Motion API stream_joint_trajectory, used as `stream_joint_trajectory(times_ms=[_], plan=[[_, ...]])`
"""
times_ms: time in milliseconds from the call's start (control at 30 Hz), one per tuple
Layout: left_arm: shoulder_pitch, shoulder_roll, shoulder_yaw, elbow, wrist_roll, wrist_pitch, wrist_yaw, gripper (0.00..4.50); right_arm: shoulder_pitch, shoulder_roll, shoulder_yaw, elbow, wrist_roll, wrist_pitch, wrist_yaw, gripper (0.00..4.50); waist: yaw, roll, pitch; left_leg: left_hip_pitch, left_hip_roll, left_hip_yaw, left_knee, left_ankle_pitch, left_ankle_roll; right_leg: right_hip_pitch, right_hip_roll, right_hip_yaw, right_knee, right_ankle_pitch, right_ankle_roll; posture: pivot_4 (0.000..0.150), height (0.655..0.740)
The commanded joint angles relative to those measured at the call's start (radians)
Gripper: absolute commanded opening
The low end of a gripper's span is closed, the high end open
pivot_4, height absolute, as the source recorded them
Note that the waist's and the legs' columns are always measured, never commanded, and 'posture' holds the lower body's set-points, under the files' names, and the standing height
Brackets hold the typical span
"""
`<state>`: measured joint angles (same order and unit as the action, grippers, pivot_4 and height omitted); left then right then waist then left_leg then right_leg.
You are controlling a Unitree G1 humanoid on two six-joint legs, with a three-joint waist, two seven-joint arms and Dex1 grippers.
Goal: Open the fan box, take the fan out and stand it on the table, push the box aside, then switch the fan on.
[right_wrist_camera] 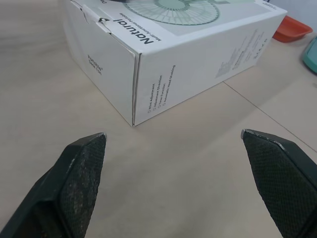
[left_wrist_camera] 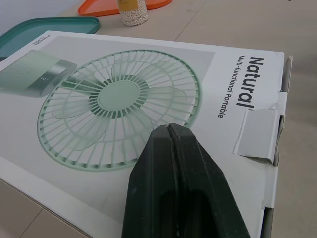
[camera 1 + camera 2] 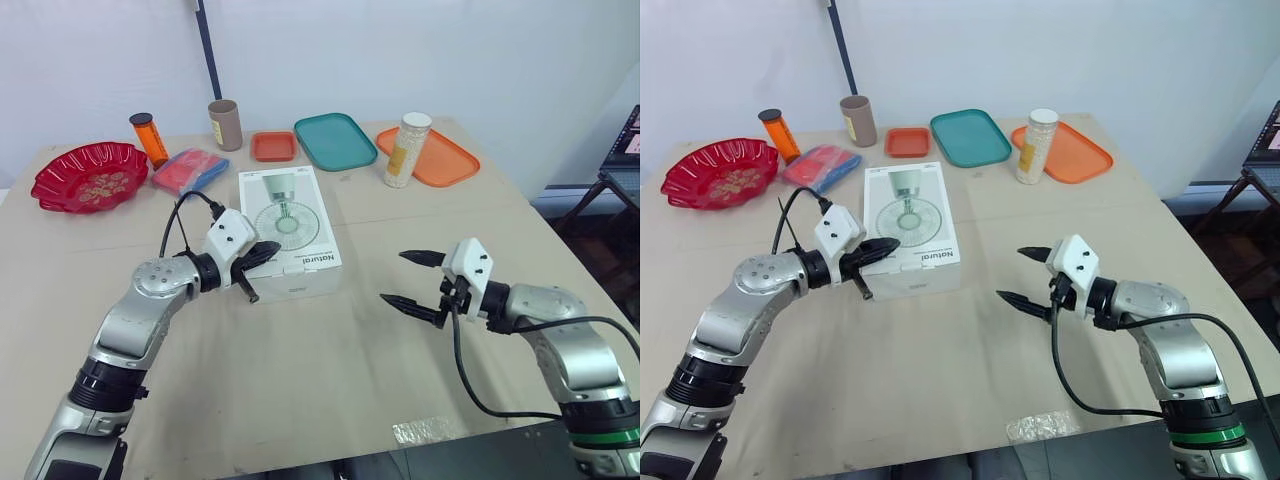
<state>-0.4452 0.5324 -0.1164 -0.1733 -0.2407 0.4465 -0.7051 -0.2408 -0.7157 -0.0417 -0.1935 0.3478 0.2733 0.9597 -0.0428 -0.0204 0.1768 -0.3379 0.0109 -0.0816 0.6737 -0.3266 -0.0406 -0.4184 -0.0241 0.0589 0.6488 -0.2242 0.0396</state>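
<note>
The white fan box [image 3: 290, 225] lies flat and closed in the middle of the table [image 3: 330, 370], a green fan printed on its lid [image 2: 119, 99]. Its tuck flap [image 2: 257, 134] is at the near end. My left gripper [image 3: 266, 251] is shut, its tip [image 2: 171, 129] just over the lid's near left part; whether it touches I cannot tell. My right gripper [image 3: 394, 278] hovers open, low over the table, to the right of the box and apart from it. Its fingers point at the box's near right corner [image 1: 133, 84], with nothing between them.
Along the back of the table stand a red bowl [image 3: 88, 175], an orange bottle [image 3: 148, 137], a blue and red packet [image 3: 188, 170], a brown cup [image 3: 226, 124], a small orange tray [image 3: 273, 146], a teal tray [image 3: 335, 140] and a white jar [image 3: 408, 150] in front of an orange tray [image 3: 450, 165].
</note>
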Motion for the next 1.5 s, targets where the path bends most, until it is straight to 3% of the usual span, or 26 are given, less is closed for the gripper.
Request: stream_joint_trajectory(times_ms=[33,367,467,767,1500], plan=[[0.007,0.001,-0.001,0.016,0.024,-0.005,0.008,0.09,-0.024,-0.016,-0.014,-0.106,0.053,0.05,0.009,4.5,0.0,0.0,0.0,0.0,0.0,0.0,0.0,0.0,0.0,0.0,0.0,0.0,0.0,0.0,0.0,0.15,0.74],[0.019,0.011,0.015,0.009,0.022,0.0,0.004,0.09,-0.143,0.035,0.098,-0.223,0.036,0.14,-0.045,4.5,0.0,0.001,-0.001,0.001,0.0,0.0,0.0,0.0,0.0,0.001,0.0,0.0,0.0,0.0,0.0,0.15,0.74],[0.024,0.011,0.011,0.009,0.025,-0.005,0.002,0.09,-0.213,0.067,0.196,-0.189,-0.072,0.124,-0.089,4.5,-0.001,0.001,-0.001,0.001,0.0,0.0,0.0,0.0,0.0,0.001,0.0,0.0,0.0,0.0,0.0,0.15,0.74],[0.017,0.004,0.008,0.017,0.031,-0.01,0.003,0.09,-0.388,0.211,0.342,-0.063,-0.19,0.154,-0.15,4.5,-0.002,0.001,-0.002,0.0,0.0,-0.001,0.0,0.001,-0.002,0.0,0.0,-0.001,0.0,0.0,0.0,0.15,0.74],[0.019,-0.01,-0.003,0.014,0.036,-0.02,0.002,0.09,-0.462,0.316,0.37,0.13,-0.333,0.065,-0.18,4.5,-0.003,0.002,-0.002,0.0,0.0,-0.001,0.0,0.001,-0.002,0.0,0.0,-0.001,0.001,0.0,-0.001,0.15,0.74]])
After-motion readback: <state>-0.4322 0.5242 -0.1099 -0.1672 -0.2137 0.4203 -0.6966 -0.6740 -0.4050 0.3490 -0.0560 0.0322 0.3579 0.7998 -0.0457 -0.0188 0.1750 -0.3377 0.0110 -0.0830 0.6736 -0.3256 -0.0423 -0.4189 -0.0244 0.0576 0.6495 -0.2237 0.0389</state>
